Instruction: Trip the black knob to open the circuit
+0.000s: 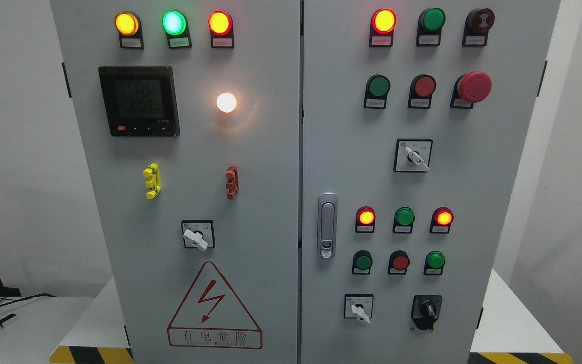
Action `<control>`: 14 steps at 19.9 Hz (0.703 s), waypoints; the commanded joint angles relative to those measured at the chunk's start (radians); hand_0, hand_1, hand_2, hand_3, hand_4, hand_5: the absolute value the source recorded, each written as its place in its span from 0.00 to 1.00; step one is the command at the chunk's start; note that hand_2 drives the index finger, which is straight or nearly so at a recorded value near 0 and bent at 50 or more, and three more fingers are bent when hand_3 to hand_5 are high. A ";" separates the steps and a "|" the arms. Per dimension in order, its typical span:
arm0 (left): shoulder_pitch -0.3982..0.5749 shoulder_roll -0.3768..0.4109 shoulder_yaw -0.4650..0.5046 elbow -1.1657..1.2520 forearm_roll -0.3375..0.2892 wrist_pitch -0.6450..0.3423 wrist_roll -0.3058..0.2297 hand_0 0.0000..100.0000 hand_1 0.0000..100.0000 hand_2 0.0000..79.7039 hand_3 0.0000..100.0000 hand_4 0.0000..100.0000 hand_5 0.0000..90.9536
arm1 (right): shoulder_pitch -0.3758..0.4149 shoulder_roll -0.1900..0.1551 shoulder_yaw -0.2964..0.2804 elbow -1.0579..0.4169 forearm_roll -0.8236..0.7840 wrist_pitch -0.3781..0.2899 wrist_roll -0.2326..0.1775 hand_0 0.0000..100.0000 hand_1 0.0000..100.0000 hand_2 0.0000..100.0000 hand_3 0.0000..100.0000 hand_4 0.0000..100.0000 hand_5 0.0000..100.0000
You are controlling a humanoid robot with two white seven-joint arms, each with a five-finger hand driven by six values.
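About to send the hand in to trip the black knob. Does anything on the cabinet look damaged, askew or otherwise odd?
Nothing stands out. Both cabinet doors look shut and unmarked, the black knob at the lower right sits intact in its housing, and the door latch lies flush. Several indicator lamps are lit, with no sign of damage. Neither robot hand is in view.

No part of the robot's body shows in the head view: no arm, no hand, no sleeve, cable, screw or marking of its own enters from the left, the right or the bottom edge. Nothing of its colours or shapes can be told from this picture.
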 commanded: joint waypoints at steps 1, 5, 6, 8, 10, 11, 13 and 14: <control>0.000 0.000 0.000 0.000 -0.031 0.001 0.001 0.12 0.39 0.00 0.00 0.00 0.00 | -0.228 -0.066 -0.135 -0.237 -0.006 0.108 -0.012 0.21 0.55 0.37 1.00 1.00 0.95; 0.000 -0.001 0.000 0.000 -0.031 0.001 0.001 0.12 0.39 0.00 0.00 0.00 0.00 | -0.378 -0.132 -0.132 -0.209 -0.006 0.202 -0.048 0.25 0.55 0.38 1.00 1.00 0.96; 0.000 0.000 0.000 0.000 -0.031 0.001 0.001 0.12 0.39 0.00 0.00 0.00 0.00 | -0.391 -0.158 -0.132 -0.202 -0.006 0.205 -0.052 0.25 0.55 0.38 1.00 1.00 0.96; 0.000 0.000 0.000 0.000 -0.031 0.001 0.001 0.12 0.39 0.00 0.00 0.00 0.00 | -0.423 -0.174 -0.124 -0.196 -0.008 0.208 -0.064 0.27 0.55 0.38 1.00 1.00 0.96; 0.000 0.000 0.000 0.000 -0.031 0.001 0.001 0.12 0.39 0.00 0.00 0.00 0.00 | -0.461 -0.172 -0.117 -0.196 -0.008 0.239 -0.066 0.28 0.54 0.38 1.00 1.00 0.96; 0.000 0.000 0.000 0.000 -0.031 0.001 0.001 0.12 0.39 0.00 0.00 0.00 0.00 | -0.482 -0.172 -0.109 -0.196 -0.006 0.257 -0.069 0.28 0.54 0.38 1.00 1.00 0.96; 0.000 -0.001 0.000 0.000 -0.031 0.001 0.001 0.12 0.39 0.00 0.00 0.00 0.00 | -0.509 -0.177 -0.088 -0.196 -0.006 0.266 -0.080 0.29 0.54 0.38 1.00 1.00 0.96; 0.000 0.000 0.000 0.000 -0.031 0.001 0.001 0.12 0.39 0.00 0.00 0.00 0.00 | -0.518 -0.177 -0.078 -0.196 -0.006 0.266 -0.081 0.29 0.54 0.38 1.00 1.00 0.96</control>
